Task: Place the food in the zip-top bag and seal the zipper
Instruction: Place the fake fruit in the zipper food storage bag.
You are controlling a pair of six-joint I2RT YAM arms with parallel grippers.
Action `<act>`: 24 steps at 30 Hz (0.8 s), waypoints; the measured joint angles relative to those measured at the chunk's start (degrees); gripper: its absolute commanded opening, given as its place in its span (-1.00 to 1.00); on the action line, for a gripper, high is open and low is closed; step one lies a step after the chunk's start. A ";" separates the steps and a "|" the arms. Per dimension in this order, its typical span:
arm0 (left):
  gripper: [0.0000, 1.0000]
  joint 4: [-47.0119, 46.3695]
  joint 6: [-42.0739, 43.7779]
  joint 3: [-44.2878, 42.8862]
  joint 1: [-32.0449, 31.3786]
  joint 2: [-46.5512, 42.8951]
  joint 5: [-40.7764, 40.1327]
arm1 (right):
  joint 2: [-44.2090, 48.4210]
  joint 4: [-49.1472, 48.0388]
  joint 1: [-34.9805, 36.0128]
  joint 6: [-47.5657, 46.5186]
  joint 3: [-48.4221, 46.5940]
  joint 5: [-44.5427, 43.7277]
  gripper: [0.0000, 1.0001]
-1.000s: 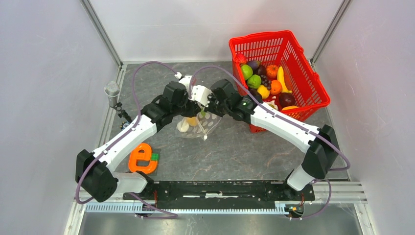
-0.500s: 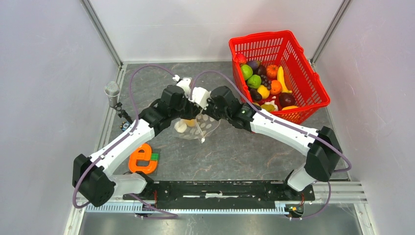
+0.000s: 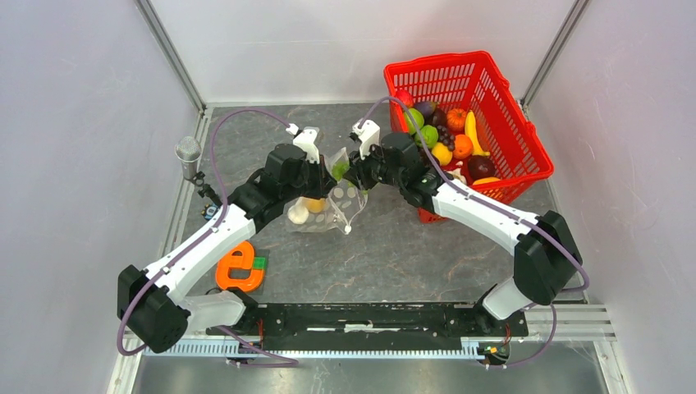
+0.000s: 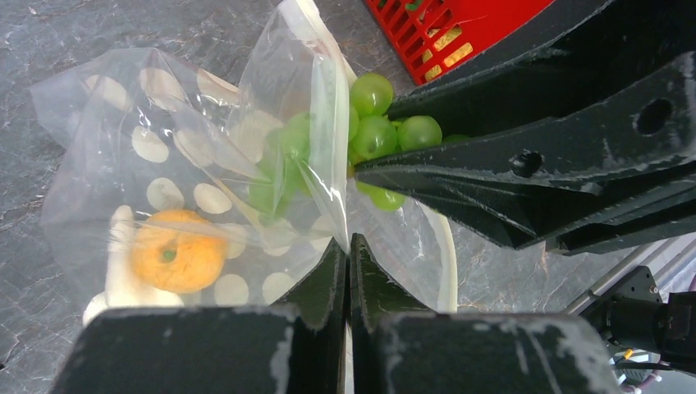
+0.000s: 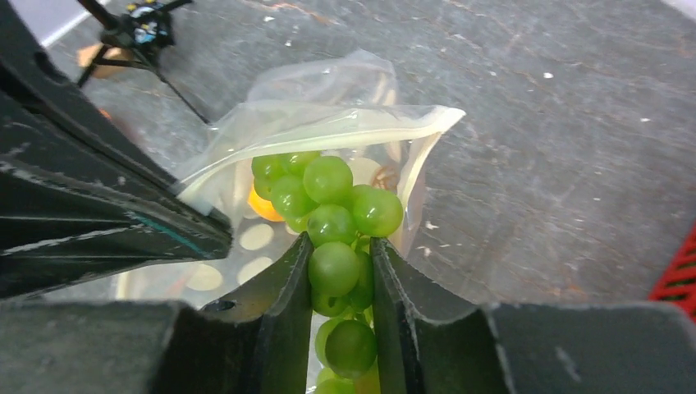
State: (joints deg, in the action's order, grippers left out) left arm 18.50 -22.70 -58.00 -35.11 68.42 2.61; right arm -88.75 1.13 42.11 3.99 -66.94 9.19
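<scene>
The clear dotted zip-top bag (image 3: 335, 197) hangs in mid-table with its mouth held up. My left gripper (image 4: 347, 246) is shut on the bag's mouth edge. My right gripper (image 5: 338, 246) is opening around a bunch of green grapes (image 5: 332, 209), whose tip sits at the bag's mouth; the bunch also shows in the left wrist view (image 4: 379, 123) and the top view (image 3: 340, 169). An orange fruit (image 4: 176, 250) and a pale whitish piece (image 3: 297, 214) lie inside the bag. The whitish zipper strip (image 5: 328, 123) runs along the open mouth.
A red mesh basket (image 3: 509, 123) with several toy fruits stands at the back right. A flat orange e-shaped toy (image 3: 239, 264) lies front left. A small grey microphone on a tripod (image 3: 190, 156) stands at the left edge.
My right gripper has started to open around the grapes. My left gripper has lifted the bag's mouth higher, and the bag now stands more upright.
</scene>
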 measured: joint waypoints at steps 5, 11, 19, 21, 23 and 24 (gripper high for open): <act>-0.96 -0.13 0.00 0.00 0.00 0.00 0.00 | 0.17 -2.10 -1.49 4.52 0.76 7.02 -0.06; -0.95 0.07 0.00 0.04 0.02 0.20 -0.04 | 0.28 -2.91 -2.38 5.62 0.83 12.17 0.29; -0.95 -0.13 0.00 0.04 0.00 0.46 0.11 | 7.26 -5.05 -1.97 3.98 3.89 12.90 0.54; -0.96 -0.15 0.00 0.04 0.00 0.46 0.11 | 10.43 -5.64 -1.99 3.65 5.40 10.43 0.63; -0.96 -0.17 0.00 0.04 -0.02 0.48 0.11 | 12.76 -5.95 -1.99 3.34 6.47 6.93 0.62; -0.96 -0.20 0.00 0.04 -0.02 0.48 0.11 | 13.33 -5.90 -2.01 3.21 6.71 5.44 0.59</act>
State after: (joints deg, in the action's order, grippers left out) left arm 18.31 -22.70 -57.95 -35.14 68.90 2.72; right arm -75.42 -4.78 40.10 7.20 -60.23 14.63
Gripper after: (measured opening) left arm 0.040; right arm 0.809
